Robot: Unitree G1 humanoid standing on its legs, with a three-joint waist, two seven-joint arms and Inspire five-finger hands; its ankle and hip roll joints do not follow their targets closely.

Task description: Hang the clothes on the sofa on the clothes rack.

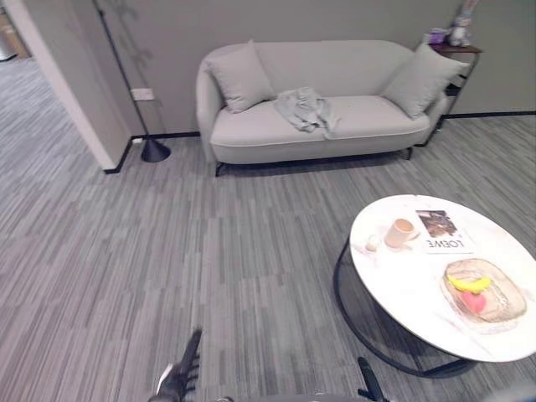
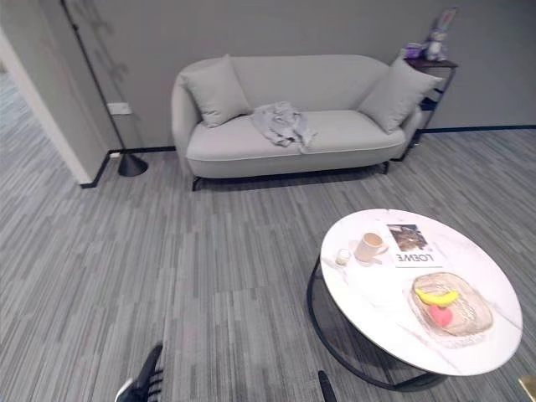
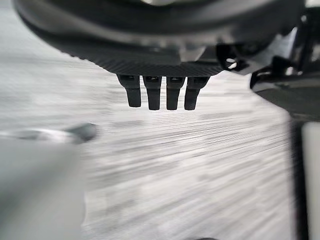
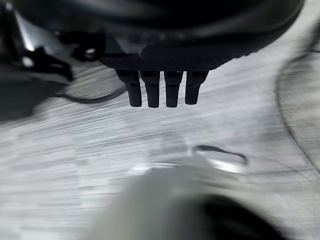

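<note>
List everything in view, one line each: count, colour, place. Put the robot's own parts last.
sofa: one, light grey, against the far wall
clothes: one crumpled heap, pale grey, on the sofa seat
cushions: two, grey, one at each sofa end
floor lamp: one, black, left of the sofa
side shelf: one, dark, right of the sofa
round table: one, white top, near right
cup: one, beige, on the table
magazine: one, beside the cup
fruit dish: one, clear, on the table
left hand: dark, fingers straight
right hand: dark, fingers straight
</note>
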